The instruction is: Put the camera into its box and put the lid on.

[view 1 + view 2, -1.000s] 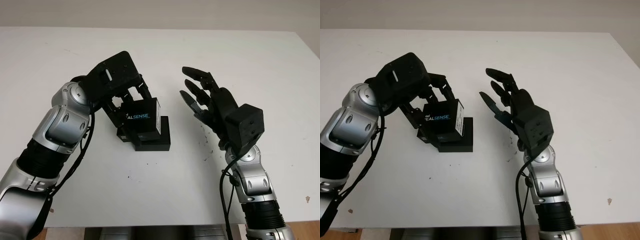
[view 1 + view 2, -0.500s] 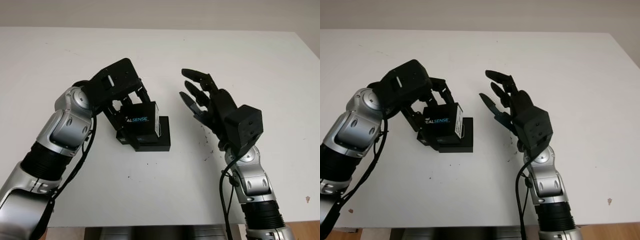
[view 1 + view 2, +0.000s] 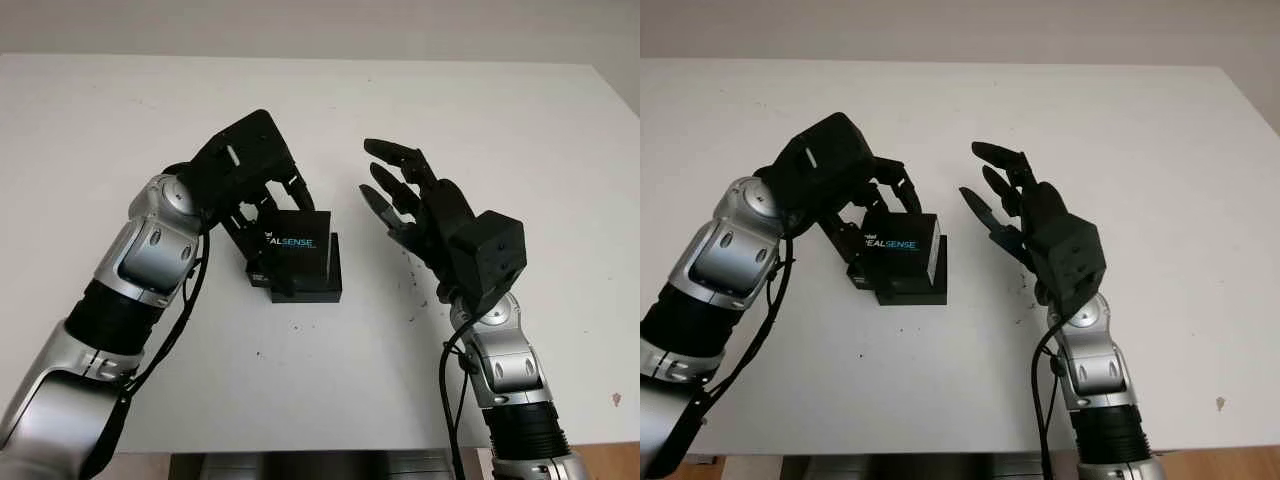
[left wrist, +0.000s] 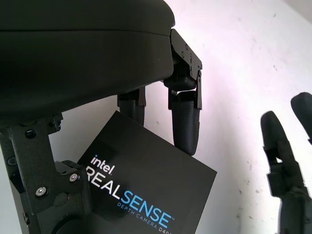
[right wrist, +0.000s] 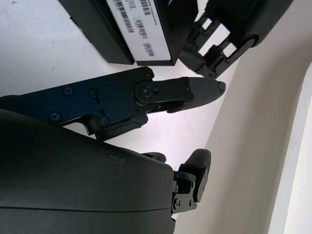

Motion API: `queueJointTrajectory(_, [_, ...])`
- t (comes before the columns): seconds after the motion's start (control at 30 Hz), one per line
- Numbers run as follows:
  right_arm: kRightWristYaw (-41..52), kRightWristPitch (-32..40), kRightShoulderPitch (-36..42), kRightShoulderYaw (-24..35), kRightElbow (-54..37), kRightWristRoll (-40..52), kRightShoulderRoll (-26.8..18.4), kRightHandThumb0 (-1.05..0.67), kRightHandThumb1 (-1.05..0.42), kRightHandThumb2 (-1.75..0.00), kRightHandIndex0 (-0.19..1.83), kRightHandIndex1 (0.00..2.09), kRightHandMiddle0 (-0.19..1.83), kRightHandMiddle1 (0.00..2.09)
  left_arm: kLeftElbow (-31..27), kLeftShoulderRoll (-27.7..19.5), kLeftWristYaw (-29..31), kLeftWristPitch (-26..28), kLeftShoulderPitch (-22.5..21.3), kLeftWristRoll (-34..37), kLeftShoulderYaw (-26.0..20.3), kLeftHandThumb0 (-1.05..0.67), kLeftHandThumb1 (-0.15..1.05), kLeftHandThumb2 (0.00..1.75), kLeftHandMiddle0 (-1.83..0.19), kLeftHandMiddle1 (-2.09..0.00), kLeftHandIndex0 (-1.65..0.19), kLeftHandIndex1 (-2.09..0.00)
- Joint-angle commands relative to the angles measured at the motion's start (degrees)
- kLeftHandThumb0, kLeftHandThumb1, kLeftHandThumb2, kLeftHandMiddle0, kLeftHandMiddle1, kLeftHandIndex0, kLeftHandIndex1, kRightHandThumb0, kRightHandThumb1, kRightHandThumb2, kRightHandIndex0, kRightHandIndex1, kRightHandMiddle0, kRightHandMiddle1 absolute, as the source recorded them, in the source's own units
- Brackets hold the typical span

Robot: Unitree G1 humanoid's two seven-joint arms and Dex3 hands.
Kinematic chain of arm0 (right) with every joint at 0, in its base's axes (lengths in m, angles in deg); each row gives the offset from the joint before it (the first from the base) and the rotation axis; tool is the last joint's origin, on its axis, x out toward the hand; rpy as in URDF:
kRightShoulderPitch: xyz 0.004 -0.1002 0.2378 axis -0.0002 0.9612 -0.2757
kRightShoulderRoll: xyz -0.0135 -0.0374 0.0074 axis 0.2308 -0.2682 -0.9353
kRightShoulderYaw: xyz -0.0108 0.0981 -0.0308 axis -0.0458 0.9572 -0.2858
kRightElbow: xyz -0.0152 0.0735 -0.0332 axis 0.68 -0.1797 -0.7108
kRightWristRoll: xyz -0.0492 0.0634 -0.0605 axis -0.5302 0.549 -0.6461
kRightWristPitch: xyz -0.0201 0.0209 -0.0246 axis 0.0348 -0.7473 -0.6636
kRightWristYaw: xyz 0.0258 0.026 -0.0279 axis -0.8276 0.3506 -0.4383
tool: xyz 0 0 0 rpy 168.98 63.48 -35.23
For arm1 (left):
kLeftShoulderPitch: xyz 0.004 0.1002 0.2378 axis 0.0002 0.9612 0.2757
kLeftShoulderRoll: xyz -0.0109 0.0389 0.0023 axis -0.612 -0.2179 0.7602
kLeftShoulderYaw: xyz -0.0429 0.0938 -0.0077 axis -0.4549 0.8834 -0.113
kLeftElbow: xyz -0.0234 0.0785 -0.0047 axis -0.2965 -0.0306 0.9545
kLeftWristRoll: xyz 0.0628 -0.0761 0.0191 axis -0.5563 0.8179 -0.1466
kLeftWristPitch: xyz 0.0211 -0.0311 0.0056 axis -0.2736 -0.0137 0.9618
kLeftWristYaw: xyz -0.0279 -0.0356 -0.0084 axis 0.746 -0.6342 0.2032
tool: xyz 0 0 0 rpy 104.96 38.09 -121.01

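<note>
Left hand [image 3: 262, 200] grips black RealSense lid [image 3: 297, 243] — white/blue logo, tilted over box base [image 3: 305, 285] mid-table [image 3: 120, 110]. Right hand [image 3: 415, 205] open, raised just beside.

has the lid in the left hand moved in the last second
Yes. The left hand has carried the lid toward the right hand and levelled it, so it covers more of the box base.
</note>
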Motion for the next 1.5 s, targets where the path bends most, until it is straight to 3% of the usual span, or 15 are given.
queueJointTrajectory(0.0, [-0.24, 0.07, 0.27, 0.25, -1.13, -0.06, 0.09, -0.67, -1.05, -0.27, 0.28, 0.10, -0.03, 0.78, -0.26, 1.24, -0.09, 2.82, -2.08, 0.88, -0.98, -0.30, 1.05, 0.17, -0.53, -1.83, -0.34, -1.79])
queueJointTrajectory(0.23, [-0.33, 0.52, 0.49, 0.20, -1.45, 0.19, 0.41, -0.67, -1.05, -0.27, 0.27, 0.09, -0.03, 0.76, -0.85, 3.63, -1.27, 6.14, -2.97, 2.87, -0.68, -0.32, 1.05, 0.18, -0.59, -1.80, -0.44, -1.76])
queueJointTrajectory(0.63, [-0.52, 1.73, 1.23, -0.07, -2.40, -0.11, 0.34, -0.68, -1.05, -0.28, 0.26, 0.08, -0.03, 0.73, -2.73, 3.66, -2.40, 10.77, -3.32, 3.34, 1.53, -0.30, 1.05, 0.18, -0.53, -1.82, -0.40, -1.77])
queueJointTrajectory(1.0, [-0.16, 1.96, 1.24, 0.16, -2.14, 0.11, 0.03, -0.68, -1.05, -0.27, 0.26, 0.07, 0.00, 0.66, -3.68, -0.13, -0.80, -1.94, 0.38, 1.97, 3.67, -0.33, 1.05, 0.17, -0.62, -1.86, -0.45, -1.80])
queueJointTrajectory(1.2, [0.27, 1.68, 1.25, 0.45, -1.86, 0.35, -0.13, -0.67, -1.05, -0.27, 0.26, 0.07, 0.01, 0.65, -3.52, -2.29, 1.96, -6.05, 0.83, 0.71, 4.42, -0.34, 1.05, 0.18, -0.61, -1.85, -0.46, -1.79])
queueJointTrajectory(1.33, [0.65, 1.80, 1.27, 0.62, -1.83, 0.52, -0.25, -0.67, -1.05, -0.26, 0.27, 0.07, 0.01, 0.66, -3.25, -6.31, 1.05, -20.34, 3.05, -4.35, 6.45, -0.32, 1.05, 0.17, -0.48, -1.81, -0.35, -1.83])
queueJointTrajectory(1.4, [0.87, 1.88, 1.35, 0.67, -2.02, 0.52, -0.36, -0.67, -1.05, -0.26, 0.27, 0.07, 0.01, 0.66, -3.55, -7.54, -0.02, -24.10, 3.79, -8.36, 7.49, -0.33, 1.05, 0.15, -0.31, -2.00, -0.24, -1.92])
queueJointTrajectory(1.47, [1.05, 1.94, 1.45, 0.73, -2.20, 0.57, -0.39, -0.67, -1.05, -0.26, 0.27, 0.07, 0.01, 0.66, -4.41, -8.48, -1.13, -26.94, 4.61, -12.46, 8.28, -0.33, 1.05, 0.13, -0.20, -2.02, -0.12, -1.89])
